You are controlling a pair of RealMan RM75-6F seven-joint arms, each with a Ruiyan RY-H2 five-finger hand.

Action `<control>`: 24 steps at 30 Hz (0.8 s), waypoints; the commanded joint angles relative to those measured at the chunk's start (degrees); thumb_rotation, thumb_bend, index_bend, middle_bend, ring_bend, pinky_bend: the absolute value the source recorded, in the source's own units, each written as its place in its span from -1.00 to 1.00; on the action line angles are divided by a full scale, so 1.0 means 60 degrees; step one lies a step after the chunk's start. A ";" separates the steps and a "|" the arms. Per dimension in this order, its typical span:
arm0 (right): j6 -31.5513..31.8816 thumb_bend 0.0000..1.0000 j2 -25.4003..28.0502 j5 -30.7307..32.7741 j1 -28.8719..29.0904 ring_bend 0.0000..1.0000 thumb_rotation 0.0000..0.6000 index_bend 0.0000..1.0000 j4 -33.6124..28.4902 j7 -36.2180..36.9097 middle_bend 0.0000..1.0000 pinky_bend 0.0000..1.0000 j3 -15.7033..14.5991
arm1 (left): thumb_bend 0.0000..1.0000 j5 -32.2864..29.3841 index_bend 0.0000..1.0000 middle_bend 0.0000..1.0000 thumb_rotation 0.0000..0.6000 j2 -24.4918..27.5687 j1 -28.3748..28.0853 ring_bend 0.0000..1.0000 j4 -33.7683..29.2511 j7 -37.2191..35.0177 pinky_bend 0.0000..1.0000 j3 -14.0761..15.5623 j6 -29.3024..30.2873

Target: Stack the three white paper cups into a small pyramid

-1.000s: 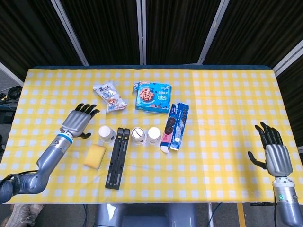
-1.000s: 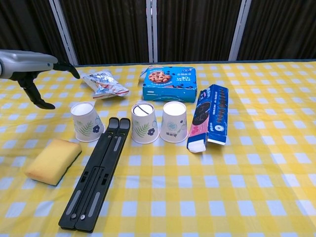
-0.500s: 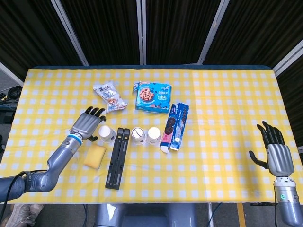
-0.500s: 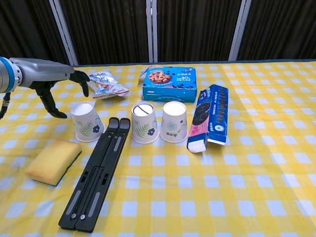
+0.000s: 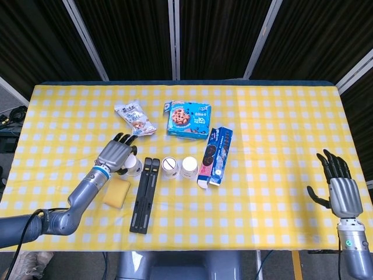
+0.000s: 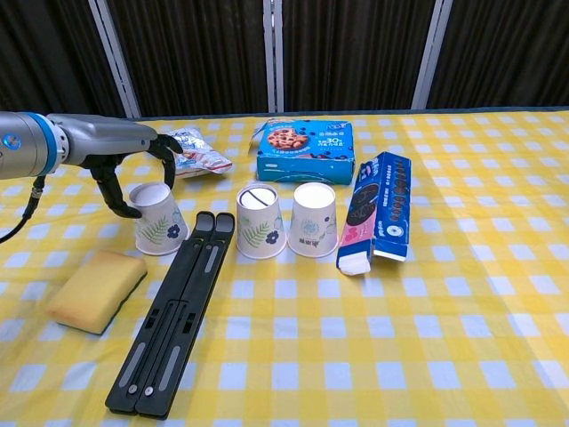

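Observation:
Three white paper cups with prints stand upside down in a row: the left cup [image 6: 158, 220], the middle cup [image 6: 260, 222] and the right cup [image 6: 313, 220]. The middle and right cups touch. In the head view the same row reads left cup [image 5: 134, 165], middle cup [image 5: 169, 167], right cup [image 5: 189, 167]. My left hand [image 6: 133, 153] [image 5: 119, 153] reaches around the left cup, fingers curled behind its far side and thumb beside its left wall; it holds nothing. My right hand [image 5: 338, 188] hangs open at the table's near right edge, far from the cups.
A black folding stand [image 6: 178, 320] lies between the left and middle cups. A yellow sponge [image 6: 93, 289] sits near the front left. Behind the cups are a snack bag [image 6: 191, 149] and a blue cookie box [image 6: 305, 151]. A blue biscuit carton [image 6: 378, 213] lies right of the cups.
My left hand has moved right and toward the left cup, from well clear of it to reaching around it. The right hand and the cups have stayed put.

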 commanded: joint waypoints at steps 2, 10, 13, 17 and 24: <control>0.0039 -0.57 0.0016 -0.0050 -0.0026 -1.00 1.00 -0.89 -0.0031 -0.0022 -1.00 -1.00 0.0008 | -0.38 0.0164 -0.24 -1.00 1.00 0.0113 -0.0026 -1.00 -0.0241 -0.0033 -1.00 0.0069 0.0206; 0.0098 -0.57 0.0090 -0.0034 -0.0067 -1.00 1.00 -0.89 -0.0096 0.0054 -1.00 -1.00 0.0120 | -0.38 0.0731 -0.24 -1.00 1.00 0.0748 -0.0069 -1.00 -0.1356 -0.0158 -1.00 -0.0192 0.0860; 0.0109 -0.57 0.0122 -0.0006 -0.0088 -1.00 1.00 -0.89 -0.0094 0.0132 -1.00 -1.00 0.0165 | -0.38 0.0856 -0.23 -1.00 1.00 0.1038 -0.0179 -1.00 -0.1829 -0.0192 -1.00 -0.0409 0.0995; 0.0078 -0.57 0.0163 0.0099 -0.0097 -1.00 1.00 -0.89 -0.0025 0.0261 -1.00 -1.00 0.0259 | -0.38 0.0876 -0.22 -1.00 1.00 0.1271 -0.0600 -1.00 -0.2416 0.0053 -1.00 -0.0871 0.1133; 0.0059 -0.57 0.0235 0.0213 -0.0135 -1.00 1.00 -0.89 0.0053 0.0527 -1.00 -1.00 0.0363 | -0.38 0.0449 -0.23 -1.00 1.00 0.0937 -0.1182 -1.00 -0.2535 0.0451 -1.00 -0.1178 0.1252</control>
